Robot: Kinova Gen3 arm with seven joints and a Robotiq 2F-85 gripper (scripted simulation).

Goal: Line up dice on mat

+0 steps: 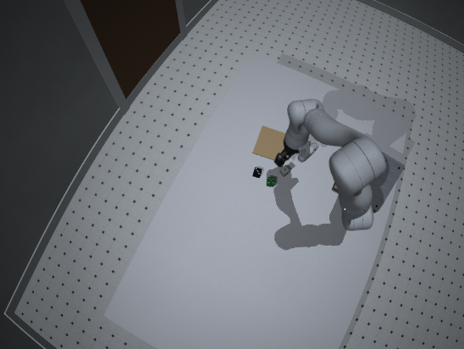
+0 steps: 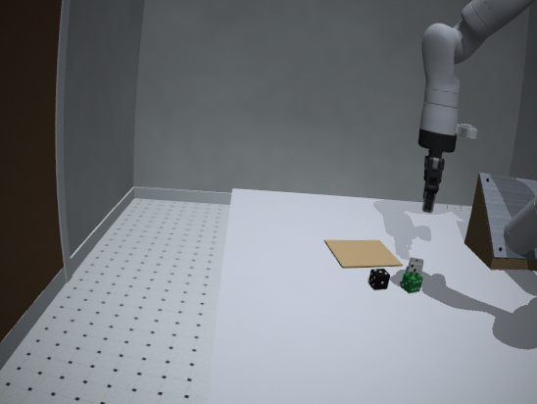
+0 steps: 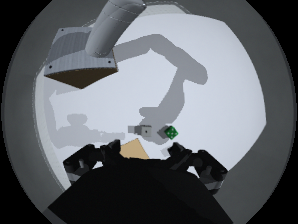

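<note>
A tan mat (image 2: 363, 253) lies flat on the white table; it also shows in the top view (image 1: 269, 142) and in the wrist view (image 3: 135, 151). Three dice stand on the table just off the mat's near edge: a black die (image 2: 379, 279) (image 1: 257, 172), a green die (image 2: 412, 282) (image 1: 272, 181) (image 3: 172, 133) and a white die (image 2: 415, 265) (image 1: 285, 170) (image 3: 144, 129) touching or close behind the green one. My gripper (image 2: 429, 198) hangs open and empty, high above the table, by the mat's near right corner. It holds nothing.
The arm's base mount, a wedge-shaped block (image 2: 495, 227), stands at the right of the table. The arm's shadow falls over the table right of the dice. A tiled floor (image 2: 122, 294) lies to the left of the table.
</note>
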